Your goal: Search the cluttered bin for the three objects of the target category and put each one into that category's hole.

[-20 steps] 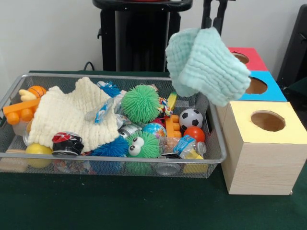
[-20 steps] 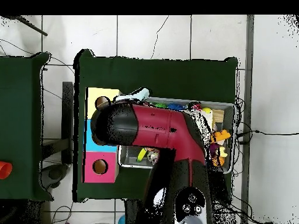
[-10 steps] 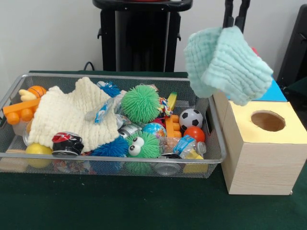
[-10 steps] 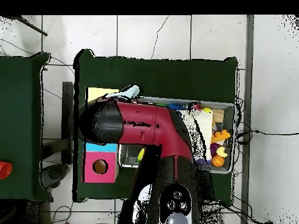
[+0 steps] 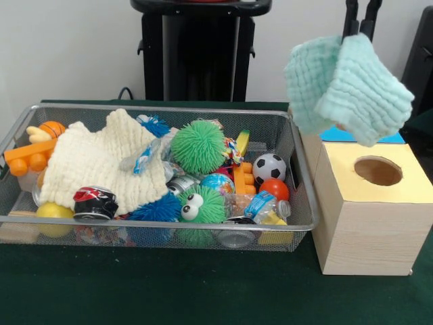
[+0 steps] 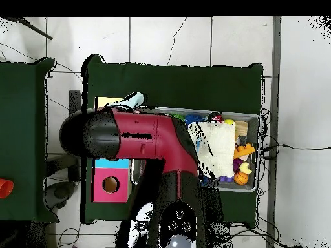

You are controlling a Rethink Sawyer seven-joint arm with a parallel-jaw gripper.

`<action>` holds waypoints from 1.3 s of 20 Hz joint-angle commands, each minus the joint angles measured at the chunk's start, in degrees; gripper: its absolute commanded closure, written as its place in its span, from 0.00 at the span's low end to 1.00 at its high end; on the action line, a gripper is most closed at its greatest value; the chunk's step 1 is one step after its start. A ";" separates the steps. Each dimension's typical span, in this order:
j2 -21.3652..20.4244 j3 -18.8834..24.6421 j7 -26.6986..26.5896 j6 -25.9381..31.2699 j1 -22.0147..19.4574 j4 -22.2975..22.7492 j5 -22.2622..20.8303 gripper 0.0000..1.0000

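Observation:
My gripper (image 5: pixel 359 28) comes down at the top right of the front view, shut on a mint green cloth (image 5: pixel 348 88). The cloth hangs in the air to the right of the bin (image 5: pixel 135 221), over the yellow-topped box (image 5: pixel 369 230). In the overhead view the red arm (image 6: pixel 149 135) hides the gripper; only a tip of the cloth (image 6: pixel 133 99) shows by the yellow box (image 6: pixel 105 102). The wire-mesh bin (image 6: pixel 257 152) is full of mixed objects.
In the bin lie a cream cloth (image 5: pixel 95 162), a green spiky ball (image 5: pixel 197 147), a green ball with eyes (image 5: pixel 199 205), a soccer ball (image 5: pixel 269 167), a can (image 5: pixel 95 203) and an orange toy (image 5: pixel 30 152). The red box (image 6: pixel 110 184) shows overhead.
The gripper has carried the mint cloth to the right in the front view, from above the bin's right end to above the boxes. The bin's contents have not moved.

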 commanded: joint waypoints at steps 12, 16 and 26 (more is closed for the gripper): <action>7.79 -1.11 16.00 -2.63 2.09 1.37 2.87 1.00; 9.25 -0.92 15.64 -5.84 1.83 2.12 2.68 1.00; 9.82 -3.14 16.71 -2.80 4.00 -0.20 3.26 1.00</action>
